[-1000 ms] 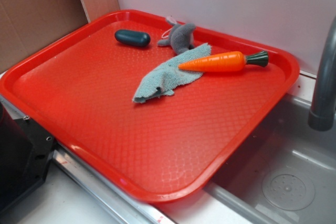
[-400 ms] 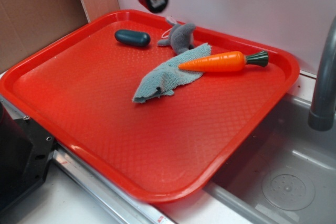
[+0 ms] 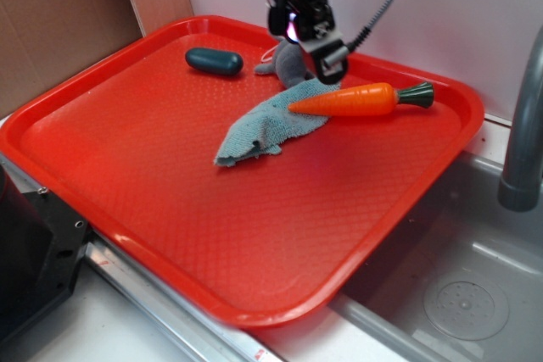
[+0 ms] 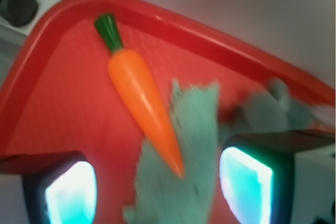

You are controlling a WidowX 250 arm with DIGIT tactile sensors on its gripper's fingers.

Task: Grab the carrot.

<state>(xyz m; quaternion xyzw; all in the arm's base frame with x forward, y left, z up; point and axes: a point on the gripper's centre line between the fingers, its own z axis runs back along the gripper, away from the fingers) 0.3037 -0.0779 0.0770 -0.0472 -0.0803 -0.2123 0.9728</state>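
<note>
Carrot [image 3: 348,101] lying on its side toward the tray's [image 3: 127,226] far right corner, green cap pointing at the right rim, tapered tip resting on the cloth [image 3: 276,125]. Tool [image 3: 318,57] now hanging just above the cloth behind the tip, having swung in from the upper left over the past second; absent from view entirely a moment before that. Nothing on the tray shifted meanwhile. In the wrist view, carrot [image 4: 142,95] sitting ahead of the lit pads [image 4: 71,192], tip reaching in between them, jaws standing wide and holding nothing. Probably approach nearly finished, descent and closing not yet done. Also lying in the tray: a capsule [image 3: 214,60] near the far left rim, well apart, and a grey plush [image 3: 293,61] touching the cloth's far edge. Sink [image 3: 458,286] sitting to the right.
</note>
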